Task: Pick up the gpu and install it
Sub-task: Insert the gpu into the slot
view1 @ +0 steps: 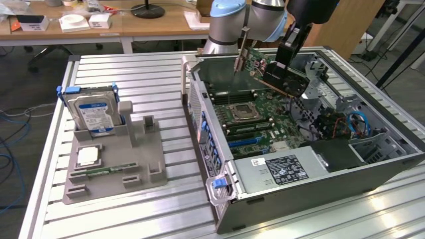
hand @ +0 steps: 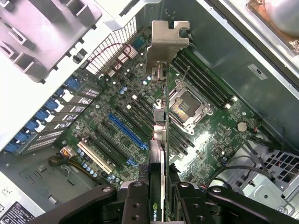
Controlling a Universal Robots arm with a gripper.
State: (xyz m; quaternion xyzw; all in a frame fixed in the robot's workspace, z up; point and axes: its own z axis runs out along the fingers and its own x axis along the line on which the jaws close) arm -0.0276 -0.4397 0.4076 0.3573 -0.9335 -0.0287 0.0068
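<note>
The claw pinches the gpu, held over the motherboard inside the case. It is best kept edge-parallel to the blue slot, upright, with the bracket at the case's rear.

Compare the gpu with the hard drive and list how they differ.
The gpu hangs tilted over the open computer case, gripped by the claw; the hard drive stands upright in a grey holder. The gpu is a green board with a black face; the hard drive is silver with a blue label. Both are flat rectangular parts.
</note>
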